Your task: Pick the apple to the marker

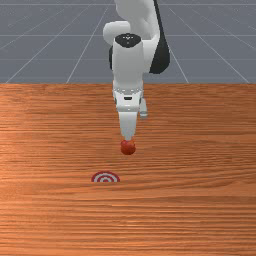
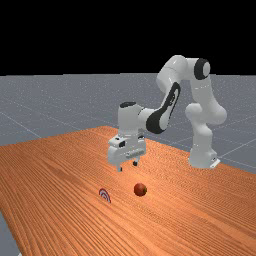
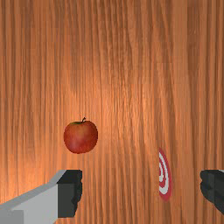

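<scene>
In the front view the gripper (image 1: 128,136) is right behind and above the red apple (image 1: 128,147). The far view has the gripper (image 2: 127,166) raised over the table, its two fingertips apart, with the apple (image 2: 140,189) lower and to that view's right. Seen from the wrist, the open gripper (image 3: 142,189) holds nothing, and the apple (image 3: 81,137) lies beyond one finger, outside the gap. The red-and-white ringed marker (image 1: 105,177), a half disc, is at the front view's left of the apple, nearer that camera. It also appears as marker (image 2: 104,195) and marker (image 3: 163,177).
The orange-brown wooden table (image 1: 200,200) extends around the apple and marker. In the far view the arm's base (image 2: 202,157) stands at the right, and the table's near edge runs down the left side.
</scene>
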Controlling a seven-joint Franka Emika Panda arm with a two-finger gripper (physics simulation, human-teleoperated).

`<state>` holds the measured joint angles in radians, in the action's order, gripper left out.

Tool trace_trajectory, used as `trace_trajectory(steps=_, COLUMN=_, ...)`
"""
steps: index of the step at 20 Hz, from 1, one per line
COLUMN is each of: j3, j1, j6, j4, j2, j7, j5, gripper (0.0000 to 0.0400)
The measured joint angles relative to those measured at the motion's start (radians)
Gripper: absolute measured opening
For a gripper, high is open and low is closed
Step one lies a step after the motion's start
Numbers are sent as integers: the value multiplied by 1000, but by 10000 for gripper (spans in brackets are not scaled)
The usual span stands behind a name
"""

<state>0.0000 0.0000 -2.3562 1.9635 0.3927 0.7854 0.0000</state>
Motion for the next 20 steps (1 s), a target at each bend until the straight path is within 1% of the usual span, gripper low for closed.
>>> trace_trajectory(steps=1, j3=0, j1=0, j6=0, j4=0, j2=0, j7=0, j5=0, gripper=243)
trace_trajectory(steps=2, j3=0, j1=0, j6=0, j4=0, j2=0, j7=0, j5=0, gripper=148)
trace_trajectory(steps=3, j3=0, j1=0, j6=0, j4=0, j2=0, j7=0, j5=0, gripper=90)
trace_trajectory(steps=4, j3=0, j1=0, j6=0, j4=0, j2=0, j7=0, j5=0, gripper=54)
trace_trajectory(steps=5, j3=0, j1=0, j6=0, j4=0, j2=0, j7=0, j5=0, gripper=33)
trace_trajectory(steps=7, j3=-2, j1=2, j6=2, j4=0, j2=-2, j7=-5, j5=-6, gripper=12)
trace_trajectory(steps=9, j3=-1, j1=1, j6=3, j4=-3, j2=-1, j7=-3, j5=-3, gripper=5)
trace_trajectory(steps=10, j3=0, j1=0, j6=12, j4=-9, j2=2, j7=-1, j5=-1, gripper=160)
trace_trajectory(steps=11, j3=0, j1=0, j6=11, j4=-8, j2=3, j7=-1, j5=-1, gripper=254)
trace_trajectory(steps=12, j3=0, j1=0, j6=12, j4=-10, j2=5, j7=-1, j5=-1, gripper=311)
trace_trajectory(steps=13, j3=0, j1=0, j6=9, j4=-9, j2=6, j7=-1, j5=-1, gripper=346)
trace_trajectory(steps=14, j3=0, j1=0, j6=9, j4=-11, j2=10, j7=-1, j5=-1, gripper=367)
trace_trajectory(steps=15, j3=0, j1=0, j6=1, j4=-8, j2=12, j7=-1, j5=-1, gripper=380)
trace_trajectory(steps=17, j3=0, j1=0, j6=1, j4=14, j2=-1, j7=-1, j5=-1, gripper=393)
trace_trajectory(steps=20, j3=0, j1=0, j6=-8, j4=56, j2=-28, j7=-1, j5=-1, gripper=398)
